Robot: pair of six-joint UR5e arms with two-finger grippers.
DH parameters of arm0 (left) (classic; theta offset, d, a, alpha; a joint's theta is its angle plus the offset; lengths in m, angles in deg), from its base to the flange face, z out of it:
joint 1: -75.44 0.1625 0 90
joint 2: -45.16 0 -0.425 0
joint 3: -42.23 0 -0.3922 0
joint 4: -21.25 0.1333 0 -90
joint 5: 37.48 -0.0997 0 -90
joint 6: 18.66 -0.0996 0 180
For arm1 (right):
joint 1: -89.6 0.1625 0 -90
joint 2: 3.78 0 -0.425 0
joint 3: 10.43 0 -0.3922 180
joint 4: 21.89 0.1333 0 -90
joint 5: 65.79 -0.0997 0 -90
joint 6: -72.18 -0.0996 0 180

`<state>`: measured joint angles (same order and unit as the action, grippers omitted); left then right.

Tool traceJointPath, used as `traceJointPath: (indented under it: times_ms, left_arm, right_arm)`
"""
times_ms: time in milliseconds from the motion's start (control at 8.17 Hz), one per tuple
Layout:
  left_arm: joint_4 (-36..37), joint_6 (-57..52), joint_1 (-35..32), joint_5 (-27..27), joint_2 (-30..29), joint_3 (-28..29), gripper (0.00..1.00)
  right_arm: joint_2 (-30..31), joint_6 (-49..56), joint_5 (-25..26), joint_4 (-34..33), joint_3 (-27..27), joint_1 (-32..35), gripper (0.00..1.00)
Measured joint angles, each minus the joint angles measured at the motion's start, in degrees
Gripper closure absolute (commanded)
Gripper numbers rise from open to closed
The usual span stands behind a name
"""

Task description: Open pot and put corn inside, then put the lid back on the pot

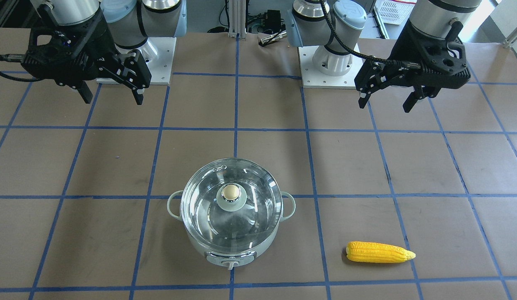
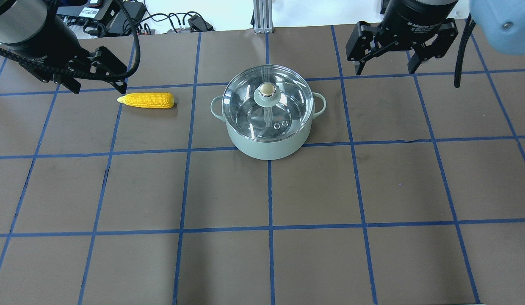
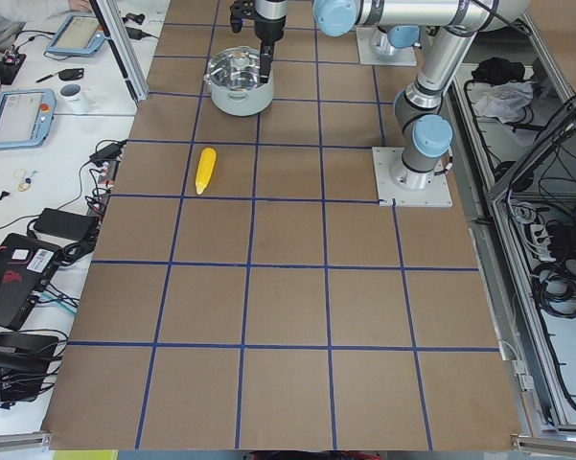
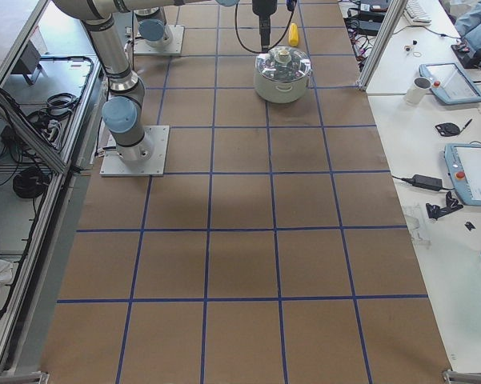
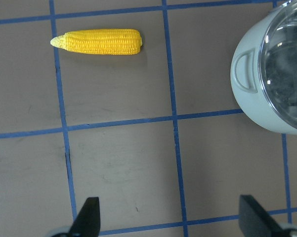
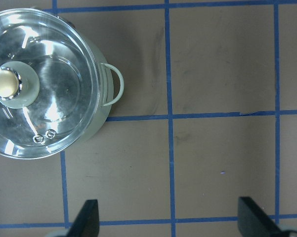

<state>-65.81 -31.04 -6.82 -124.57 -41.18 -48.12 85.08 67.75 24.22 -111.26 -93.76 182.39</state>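
Note:
The pale mint pot (image 2: 269, 146) stands mid-table with its glass lid (image 2: 250, 101) on it, the lid's beige knob (image 2: 266, 89) on top. It also shows in the front view (image 1: 231, 250) and the right wrist view (image 6: 101, 116). The yellow corn (image 2: 147, 100) lies flat to the pot's left, also in the left wrist view (image 5: 99, 42), and to its right in the front view (image 1: 379, 252). My left gripper (image 2: 98, 82) is open and empty, raised above the table behind the corn. My right gripper (image 2: 387, 63) is open and empty, raised to the pot's right.
The table (image 2: 271, 254) is brown with a blue tape grid. The arm bases (image 1: 329, 62) stand at the robot's edge. Cables and boxes (image 2: 118, 17) lie past the far edge. A desk with tablets and a mug (image 4: 420, 90) stands along the table's far side.

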Motion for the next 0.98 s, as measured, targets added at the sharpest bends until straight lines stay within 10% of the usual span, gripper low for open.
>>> traceJointPath:
  times_ms: [980]
  left_arm:
    - [20.8, -51.6, 1.3, -8.1, -10.8, -0.8, 0.00]
  right_arm:
    - [-16.5, -27.9, -3.4, -18.5, 4.4, 11.2, 0.00]
